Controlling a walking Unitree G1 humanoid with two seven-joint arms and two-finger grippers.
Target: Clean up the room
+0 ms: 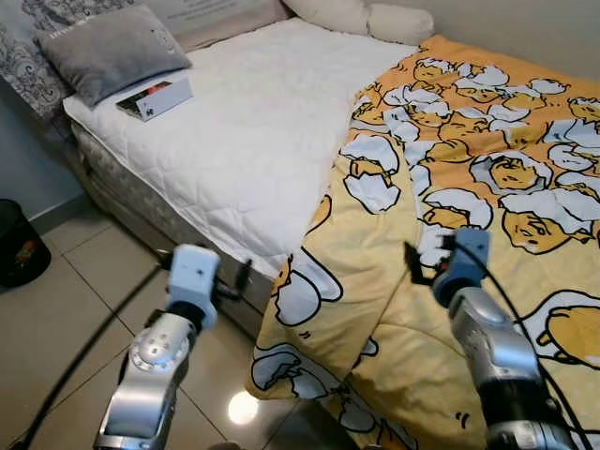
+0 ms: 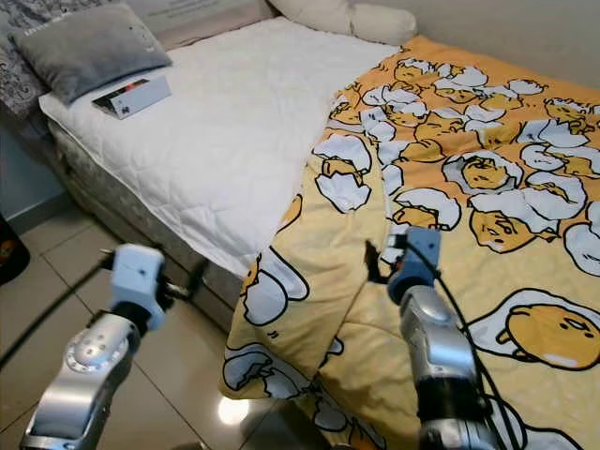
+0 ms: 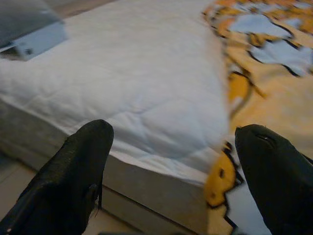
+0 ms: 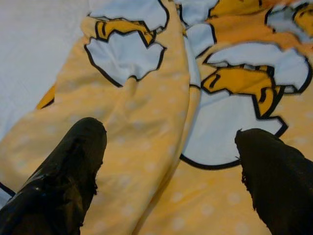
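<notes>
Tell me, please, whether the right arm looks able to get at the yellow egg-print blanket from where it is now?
Probably yes. The right pincer hangs open just above the yellow egg-print blanket, where it drapes over the bed's edge, and nothing lies between its fingers and the fabric.

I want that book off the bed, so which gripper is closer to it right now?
Left. The left gripper hangs over the floor at the bed's near edge, below the book by the grey pillow. The right gripper is over the yellow blanket, farther away.
</notes>
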